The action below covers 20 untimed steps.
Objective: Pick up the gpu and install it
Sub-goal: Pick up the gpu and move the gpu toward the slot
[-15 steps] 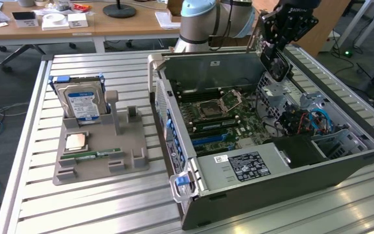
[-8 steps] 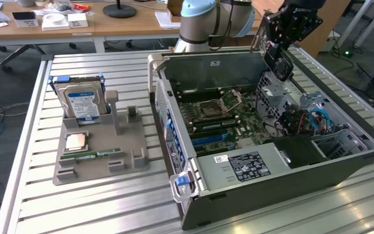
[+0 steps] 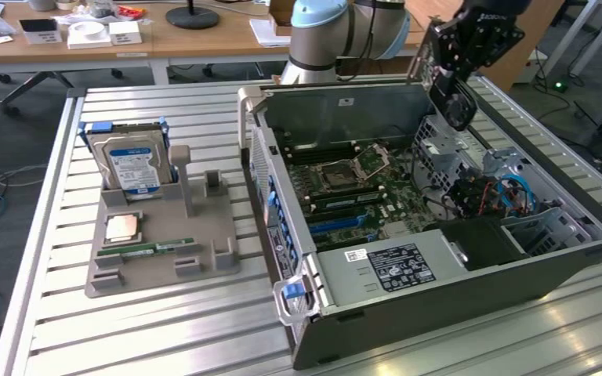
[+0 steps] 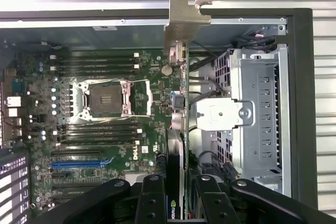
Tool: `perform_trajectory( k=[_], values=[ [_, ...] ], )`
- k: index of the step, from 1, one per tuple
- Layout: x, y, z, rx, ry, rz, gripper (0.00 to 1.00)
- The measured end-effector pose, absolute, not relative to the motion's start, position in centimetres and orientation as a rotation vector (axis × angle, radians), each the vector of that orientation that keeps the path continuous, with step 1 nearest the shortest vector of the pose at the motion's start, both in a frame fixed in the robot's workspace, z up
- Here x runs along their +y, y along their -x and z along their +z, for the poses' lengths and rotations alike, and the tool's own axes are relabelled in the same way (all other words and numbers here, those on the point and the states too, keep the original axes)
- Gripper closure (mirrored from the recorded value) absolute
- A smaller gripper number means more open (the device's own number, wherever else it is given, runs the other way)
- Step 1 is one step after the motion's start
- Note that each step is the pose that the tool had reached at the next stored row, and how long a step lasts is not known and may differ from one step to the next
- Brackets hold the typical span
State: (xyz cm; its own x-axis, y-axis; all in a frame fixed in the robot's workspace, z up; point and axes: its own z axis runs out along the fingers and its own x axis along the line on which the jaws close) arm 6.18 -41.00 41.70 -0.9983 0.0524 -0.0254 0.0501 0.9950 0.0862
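One gpu (image 3: 454, 92) above slatted table (image 3: 123, 337); apparently desks (image 3: 228, 35) behind.

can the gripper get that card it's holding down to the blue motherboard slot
Probably yes. The gripper, shut on the dark flat graphics card, hangs above the open dark computer case; nothing covers the blue slot, though the metal drive cage flanks the card.

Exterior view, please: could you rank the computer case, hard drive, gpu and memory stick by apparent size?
1. computer case
2. hard drive and gpu: look alike; the gpu sits farther back and tilted, so unranked
3. memory stick
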Motion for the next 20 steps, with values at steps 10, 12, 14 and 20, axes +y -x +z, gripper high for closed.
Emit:
perform_trajectory(
  k=[10,12,14,20],
  values=[
    [-42.06,-6.33,41.70,3.110,-0.080,0.134,0.74],
    [-42.05,-6.34,41.70,3.110,-0.080,0.133,0.74],
    [-42.05,-6.35,41.70,3.110,-0.080,0.133,0.74],
    [-42.05,-6.34,41.36,3.110,-0.080,0.133,0.74]
  ],
)
